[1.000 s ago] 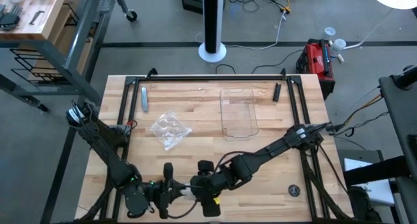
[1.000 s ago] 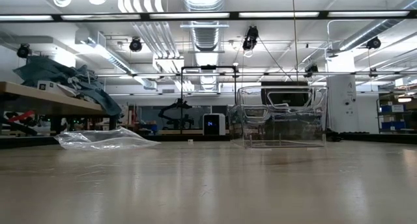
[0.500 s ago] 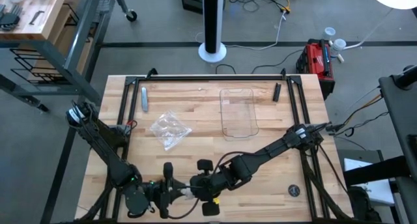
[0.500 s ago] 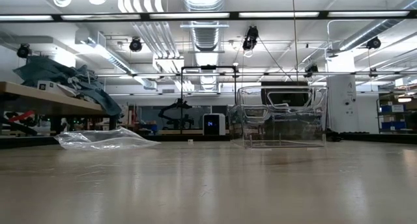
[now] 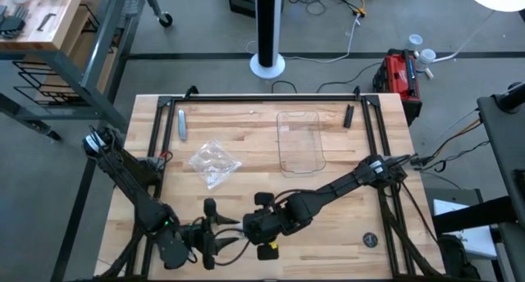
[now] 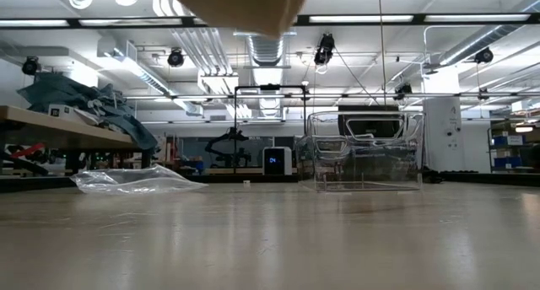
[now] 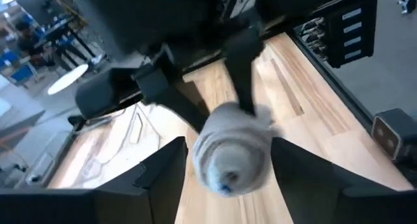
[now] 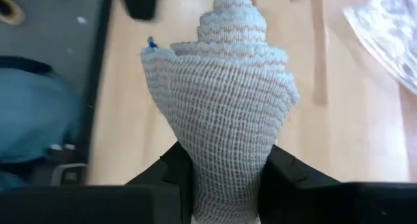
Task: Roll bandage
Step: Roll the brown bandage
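Rolled bandage [image 8: 218, 113] held near the table's [image 5: 328, 118] front edge

Our right gripper [image 8: 218, 168] pinches its tail; the left gripper [image 7: 225, 162] stands spread around it; we keep the coil from telescoping further.

Grey floor [image 5: 205, 44] surrounds the wooden table [image 5: 262, 122]. A white pole stand [image 5: 267, 28] and a red toolbox [image 5: 399, 73] sit beyond it. Long ceiling lights [image 6: 363, 18] and exposed ducts [image 6: 261, 45] run overhead.

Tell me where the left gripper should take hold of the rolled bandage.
Grip the bandage across its wider, even middle, approaching from the free end opposite the right gripper. That end telescopes into a narrow cone, so a hold there would likely slip.
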`<control>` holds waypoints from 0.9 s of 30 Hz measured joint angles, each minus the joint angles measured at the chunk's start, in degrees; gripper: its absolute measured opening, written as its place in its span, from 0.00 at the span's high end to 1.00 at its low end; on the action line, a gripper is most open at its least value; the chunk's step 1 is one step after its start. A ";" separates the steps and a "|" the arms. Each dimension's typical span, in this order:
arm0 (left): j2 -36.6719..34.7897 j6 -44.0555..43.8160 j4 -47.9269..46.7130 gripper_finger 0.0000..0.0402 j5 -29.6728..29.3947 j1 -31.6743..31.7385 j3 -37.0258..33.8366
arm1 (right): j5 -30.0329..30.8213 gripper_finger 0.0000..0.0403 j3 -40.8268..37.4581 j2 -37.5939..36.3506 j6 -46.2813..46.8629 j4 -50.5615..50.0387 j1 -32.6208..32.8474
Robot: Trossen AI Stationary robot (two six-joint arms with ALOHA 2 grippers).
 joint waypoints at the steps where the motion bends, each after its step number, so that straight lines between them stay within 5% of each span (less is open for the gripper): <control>1: 0.00 -0.81 -1.42 0.46 -0.43 -0.04 -0.01 | 0.61 0.74 -0.09 0.01 -0.01 -1.03 -0.18; 8: -0.02 -3.83 -4.47 0.48 -0.76 -0.04 -0.04 | 6.07 0.74 -2.01 -0.05 -3.65 -8.80 -2.11; 14: -0.02 -4.98 -4.07 0.53 -0.32 -0.35 -0.07 | -4.13 0.74 -8.85 -0.05 -15.13 2.87 -3.96; 22: -0.02 -6.38 -2.63 0.58 -0.23 -0.42 -0.15 | -2.95 0.74 -16.28 -0.03 -16.09 8.75 -7.82; 27: -0.02 -7.01 -2.23 0.60 -0.20 -0.42 -0.17 | -4.02 0.56 -18.70 -0.12 -14.25 9.53 -8.84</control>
